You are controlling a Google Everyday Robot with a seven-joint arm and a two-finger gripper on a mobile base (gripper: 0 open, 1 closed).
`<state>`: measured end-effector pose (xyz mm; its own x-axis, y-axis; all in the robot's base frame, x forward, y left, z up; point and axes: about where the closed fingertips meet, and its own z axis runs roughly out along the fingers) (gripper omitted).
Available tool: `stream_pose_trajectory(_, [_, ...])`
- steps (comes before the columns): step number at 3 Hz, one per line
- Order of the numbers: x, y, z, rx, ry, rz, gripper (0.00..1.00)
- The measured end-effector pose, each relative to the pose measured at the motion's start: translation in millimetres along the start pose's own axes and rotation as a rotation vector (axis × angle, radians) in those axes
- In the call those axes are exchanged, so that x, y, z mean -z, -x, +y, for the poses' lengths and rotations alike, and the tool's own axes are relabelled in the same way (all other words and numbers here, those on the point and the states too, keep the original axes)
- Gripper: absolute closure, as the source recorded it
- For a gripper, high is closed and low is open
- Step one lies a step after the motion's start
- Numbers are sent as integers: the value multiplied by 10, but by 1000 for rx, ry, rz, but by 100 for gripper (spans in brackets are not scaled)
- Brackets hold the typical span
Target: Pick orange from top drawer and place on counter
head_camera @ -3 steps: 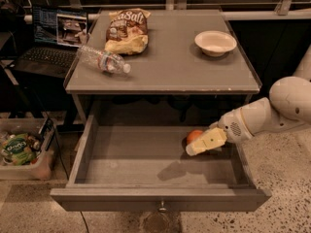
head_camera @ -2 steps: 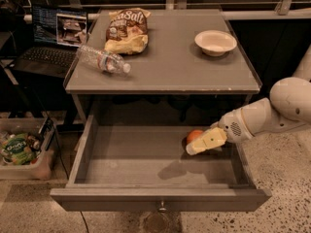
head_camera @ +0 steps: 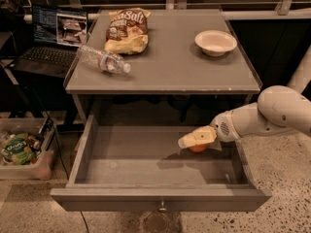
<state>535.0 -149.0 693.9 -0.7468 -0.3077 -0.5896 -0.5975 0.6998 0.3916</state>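
The top drawer is pulled wide open below the counter. The orange lies on the drawer floor at the right side, near the back. My gripper reaches into the drawer from the right on a white arm. It sits right over the orange and covers most of it, so only the fruit's lower edge shows.
On the counter are a chip bag at the back left, a clear plastic bottle lying on its side at the left, and a white bowl at the back right. A laptop and a bin of items stand to the left.
My gripper has shifted slightly onto the orange, which showed beside its tip before and is now mostly covered. The drawer and counter items have not moved.
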Motion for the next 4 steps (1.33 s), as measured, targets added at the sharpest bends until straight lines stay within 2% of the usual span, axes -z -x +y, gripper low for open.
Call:
stream_pose_trajectory(1, [-305,34,-280,-42,-48,-2,0])
stream_pose_trajectory(2, [-309,33,-281,-42,-48,-1,0])
stream_pose_trajectory(4, [-454,-99,-481,-64,-107,34,0])
